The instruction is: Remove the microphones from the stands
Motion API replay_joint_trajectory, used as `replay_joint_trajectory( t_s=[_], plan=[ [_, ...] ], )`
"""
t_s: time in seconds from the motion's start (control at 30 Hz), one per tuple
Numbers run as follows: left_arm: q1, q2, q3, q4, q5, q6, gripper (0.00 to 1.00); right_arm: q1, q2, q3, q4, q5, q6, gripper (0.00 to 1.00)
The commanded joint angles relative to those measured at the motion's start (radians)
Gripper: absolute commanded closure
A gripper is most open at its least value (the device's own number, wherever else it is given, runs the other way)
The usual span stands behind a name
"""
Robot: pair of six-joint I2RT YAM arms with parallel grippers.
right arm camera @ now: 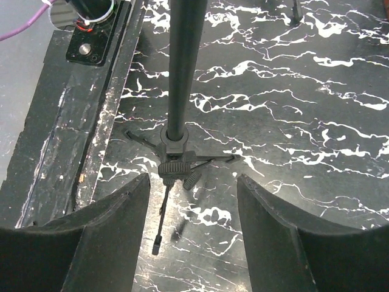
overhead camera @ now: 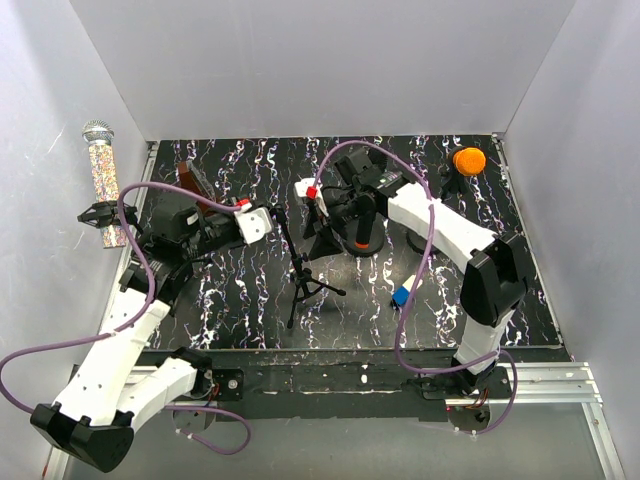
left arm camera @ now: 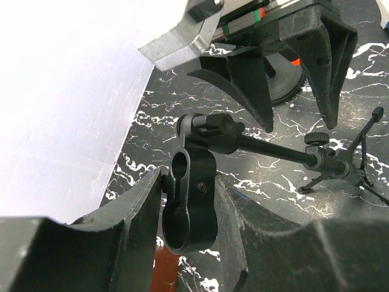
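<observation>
- Apparently the mic [overhead camera: 100, 165] is out of the stand [overhead camera: 299, 275]: it stands upright by the left wall [overhead camera: 40, 250] at the bench [overhead camera: 230, 300] edge, well apart from the stand.
- A dark clamp-like piece [overhead camera: 100, 213] crosses its lower barrel [overhead camera: 103, 190]; I cannot tell what it is.
- Left pincer [left arm camera: 188, 182] is clenched on the clip [left arm camera: 191, 210] at the top of the pole [right arm camera: 182, 73]; the clip looks empty.
- Right pincer [right arm camera: 193, 180] is released, poised beside the pole with nothing between its fingers.
- I judge the mic stiff and light, with a glittery barrel that is probably slick and a mesh head [overhead camera: 97, 131] that dents easily.
- Best hold is across the barrel's middle, below the head, squeezed gently.
- If the dark piece grips it, pull along the barrel.
</observation>
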Motion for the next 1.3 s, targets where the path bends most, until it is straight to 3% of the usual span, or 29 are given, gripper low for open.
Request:
replay_joint_trajectory(
  t_s=[0.0, 0.23, 0.37, 0.5, 0.6, 0.7, 0.77, 0.83, 0.97, 1.03, 1.07, 1.13, 1.17, 1.27],
  plan=[
    [0.0, -0.021, -0.032, -0.026, -0.012, 0.019, 1.0, 0.02, 0.046, 0.062, -0.018, -0.024, 0.013, 0.35],
    [0.0, -0.02, -0.037, -0.011, -0.024, 0.01, 1.0, 0.029, 0.096, 0.117, -0.081, -0.028, 0.007, 0.45],
    [0.0, -0.016, -0.038, -0.002, -0.033, 0.0, 1.0, 0.037, 0.089, 0.1, -0.118, -0.03, -0.025, 0.57],
    [0.0, -0.02, -0.043, 0.009, -0.045, -0.019, 1.0, 0.041, 0.07, 0.071, -0.126, -0.027, -0.04, 0.86],
    [0.0, -0.018, -0.049, 0.032, -0.085, -0.063, 1.0, 0.051, 0.018, 0.004, -0.063, 0.069, -0.074, 0.99],
    [0.0, -0.013, -0.051, 0.055, -0.134, -0.144, 1.0, 0.077, -0.144, -0.273, 0.295, 0.261, -0.062, 0.99],
    [0.0, -0.009, -0.043, 0.052, -0.148, -0.219, 1.0, 0.121, -0.283, -0.531, 0.757, 0.433, -0.084, 0.99],
    [0.0, -0.009, -0.046, 0.041, -0.133, -0.264, 1.0, 0.144, -0.328, -0.697, 1.187, 0.501, -0.12, 0.99],
    [0.0, -0.021, -0.067, 0.044, -0.136, -0.321, 1.0, 0.147, -0.281, -0.719, 1.397, 0.536, -0.223, 0.99],
    [0.0, -0.023, -0.072, 0.044, -0.14, -0.321, 1.0, 0.144, -0.276, -0.731, 1.416, 0.521, -0.256, 0.93],
    [0.0, -0.023, -0.071, 0.044, -0.142, -0.317, 1.0, 0.146, -0.284, -0.728, 1.396, 0.518, -0.237, 0.83],
    [0.0, -0.023, -0.063, 0.041, -0.142, -0.304, 1.0, 0.143, -0.309, -0.687, 1.27, 0.492, -0.206, 0.42],
    [0.0, -0.021, -0.06, 0.04, -0.142, -0.295, 1.0, 0.134, -0.331, -0.647, 1.126, 0.448, -0.183, 0.32],
    [0.0, -0.023, -0.058, 0.038, -0.14, -0.278, 1.0, 0.092, -0.335, -0.461, 0.719, 0.311, -0.062, 0.28]
  ],
)
